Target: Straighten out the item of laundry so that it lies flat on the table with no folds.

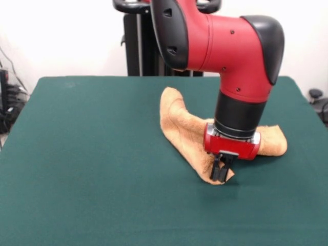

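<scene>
The tan-orange terry towel [185, 125] lies crumpled and folded on the dark green table [92, 164], right of centre. It forms a bent V shape, with one arm running toward the far side and another to the right. My gripper [220, 175] comes straight down at the towel's near corner. Its black fingers are close together and press on or pinch that corner; the cloth there looks slightly raised. The arm's red wrist hides part of the towel's right arm.
The robot's black pedestal [141, 46] stands past the table's far edge. Dark equipment and cables sit off the table at the left [7, 102] and right [318, 102] edges.
</scene>
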Robot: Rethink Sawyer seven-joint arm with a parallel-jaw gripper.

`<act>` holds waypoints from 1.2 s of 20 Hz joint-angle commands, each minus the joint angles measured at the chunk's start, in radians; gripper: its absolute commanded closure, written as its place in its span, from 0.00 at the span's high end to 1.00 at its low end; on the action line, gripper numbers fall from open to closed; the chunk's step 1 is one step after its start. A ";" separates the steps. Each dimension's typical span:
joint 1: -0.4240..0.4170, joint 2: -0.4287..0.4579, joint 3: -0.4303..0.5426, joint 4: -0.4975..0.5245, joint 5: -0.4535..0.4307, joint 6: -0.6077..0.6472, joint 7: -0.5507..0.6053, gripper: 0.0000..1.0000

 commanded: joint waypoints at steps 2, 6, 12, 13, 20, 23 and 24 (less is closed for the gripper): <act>-0.001 0.018 0.094 0.057 0.047 0.173 0.042 0.00; -0.008 -0.141 0.089 0.154 0.057 0.319 -0.012 0.00; -0.024 -0.321 0.094 0.222 0.073 0.552 -0.076 0.00; -0.026 -0.342 0.096 0.233 0.073 0.574 -0.080 0.00; -0.057 -0.391 0.125 0.306 0.066 0.559 -0.078 0.00; -0.069 -0.355 0.138 0.338 0.047 0.440 -0.053 0.00; -0.071 -0.344 0.140 0.349 0.038 0.397 -0.041 0.00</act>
